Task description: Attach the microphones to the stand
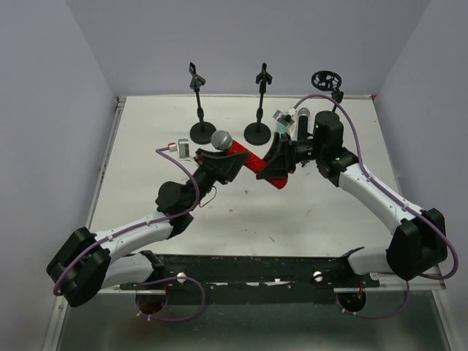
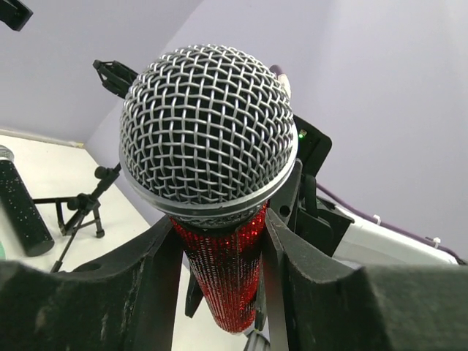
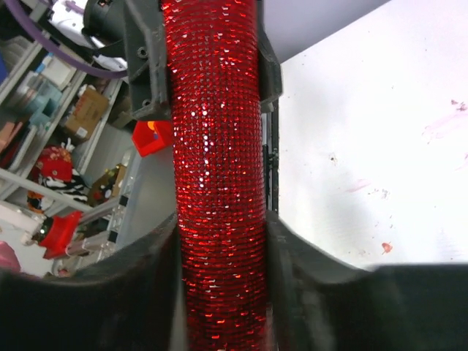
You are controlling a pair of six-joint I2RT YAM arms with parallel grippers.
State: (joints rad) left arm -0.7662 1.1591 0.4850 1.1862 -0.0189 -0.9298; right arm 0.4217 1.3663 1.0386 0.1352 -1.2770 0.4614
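Note:
The red microphone (image 1: 248, 157) with a silver mesh head (image 1: 221, 139) hangs above the table between both arms. My left gripper (image 1: 227, 162) is shut on its body just below the head; the left wrist view shows the head (image 2: 208, 128) above the fingers (image 2: 146, 270). My right gripper (image 1: 276, 167) is half open around the tail end, and its red body (image 3: 216, 168) is between the fingers. The black microphone (image 1: 302, 115) and the mint-green one (image 1: 284, 121) lie behind the right wrist, partly hidden. Two round-base stands (image 1: 202, 131) (image 1: 257, 134) stand at the back with empty clips.
A third stand (image 1: 325, 79) with a ring-shaped holder is at the back right corner. In the left wrist view the black microphone (image 2: 22, 212) lies beside a small tripod stand (image 2: 79, 208). Purple walls close in the table (image 1: 146, 190) on three sides.

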